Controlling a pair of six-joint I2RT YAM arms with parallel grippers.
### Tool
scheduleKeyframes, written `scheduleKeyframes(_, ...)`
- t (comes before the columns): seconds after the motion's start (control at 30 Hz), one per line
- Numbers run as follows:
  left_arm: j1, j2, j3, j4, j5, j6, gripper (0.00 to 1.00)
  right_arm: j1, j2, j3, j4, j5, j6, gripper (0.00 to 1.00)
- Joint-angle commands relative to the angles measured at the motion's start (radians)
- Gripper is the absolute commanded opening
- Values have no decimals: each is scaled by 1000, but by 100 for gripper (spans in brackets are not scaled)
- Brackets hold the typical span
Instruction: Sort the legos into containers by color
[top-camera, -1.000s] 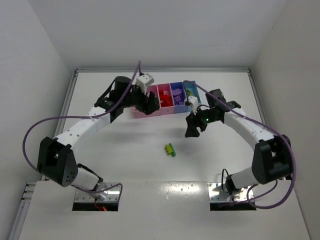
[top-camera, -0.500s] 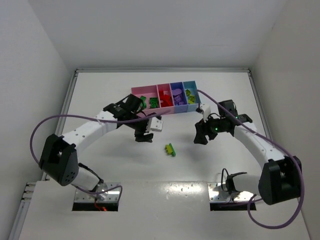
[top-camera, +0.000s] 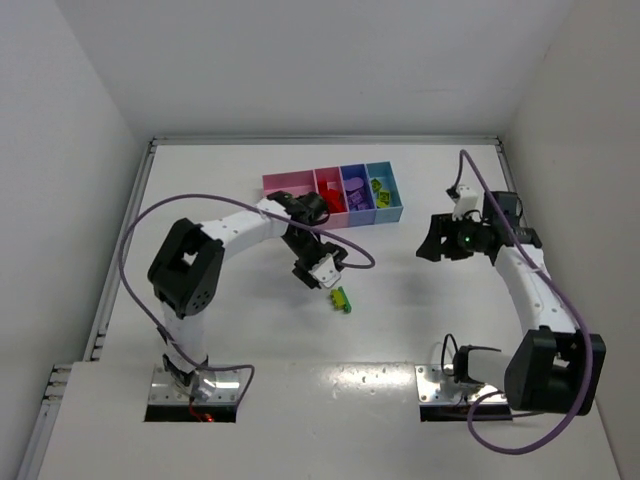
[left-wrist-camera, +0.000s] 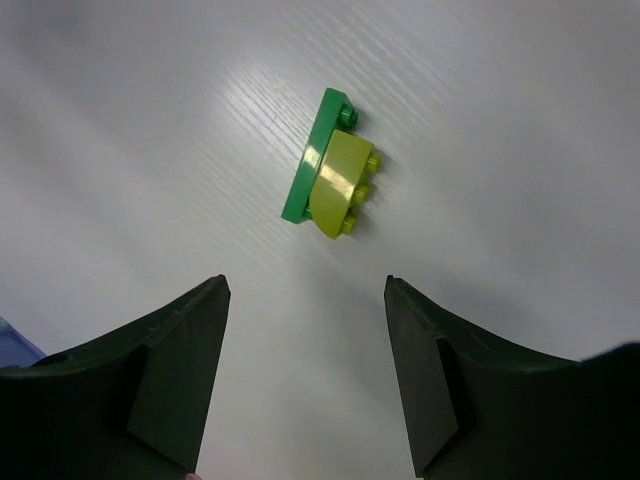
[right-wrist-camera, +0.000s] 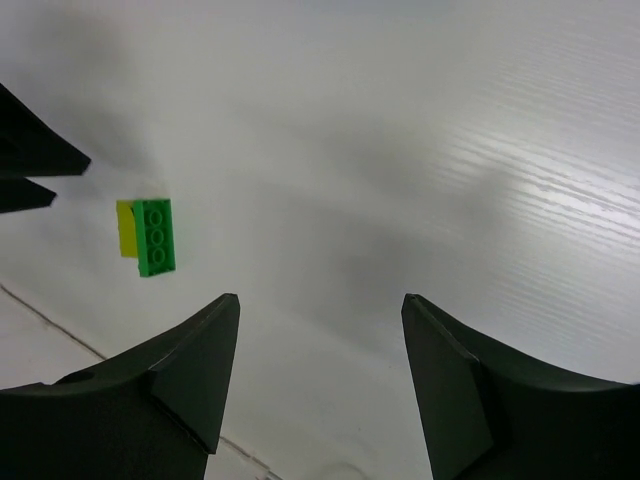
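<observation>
A green-and-yellow lego stack (top-camera: 341, 299) lies on the white table; it shows in the left wrist view (left-wrist-camera: 330, 180) and the right wrist view (right-wrist-camera: 147, 236). My left gripper (top-camera: 327, 277) hangs open and empty just up-left of it; its jaws stand wide apart with only table between them. My right gripper (top-camera: 433, 243) is open and empty over bare table at the right. The row of containers (top-camera: 333, 199) stands at the back: the wide pink bin holds green legos, the narrow pink holds red legos (top-camera: 328, 195), the blue-violet holds purple (top-camera: 356, 192), the light blue holds yellow-green (top-camera: 379, 187).
The table's raised border (top-camera: 320, 140) runs along the back and both sides. The white shelf with the two arm bases (top-camera: 330, 410) lies at the near edge. Purple cables loop from both arms.
My left gripper has swung from the bins down to just above the green-and-yellow stack. My right gripper has pulled back to the right, away from the middle.
</observation>
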Motion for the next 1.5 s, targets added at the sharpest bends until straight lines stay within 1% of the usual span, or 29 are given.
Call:
scheduleKeyframes(0.0,-23,74,94,-159,73,246,69,-53,-23,65,-24,-63,50,67)
scheduleKeyframes(0.17,-52,143,156,-232,62,335,69,-124,-23,95,-63,-105,60,67)
scheduleKeyframes(0.27,-52,188,179,-315,51,396,69,-149,-14,117,-72,-115,60,67)
scheduleKeyframes(0.47,-62,217,213,-302,51,381,69,-205,15,138,-81,-175,60,67)
scheduleKeyframes(0.7,-62,294,314,-302,71,342,69,-233,33,147,-92,-195,69,67)
scheduleKeyframes(0.87,-71,314,326,-315,71,353,69,-244,43,148,-101,-204,60,67)
scheduleKeyframes(0.97,-80,324,335,-351,62,407,69,-253,52,157,-121,-214,41,67)
scheduleKeyframes(1.17,-98,324,311,-360,60,407,69,-282,61,157,-142,-223,23,67)
scheduleKeyframes(1.3,-108,334,311,-339,70,360,67,-282,61,157,-142,-223,23,67)
scheduleKeyframes(1.43,-117,354,320,-329,70,329,61,-291,70,166,-142,-232,23,67)
scheduleKeyframes(1.47,-117,363,320,-319,70,318,61,-291,70,166,-152,-232,23,67)
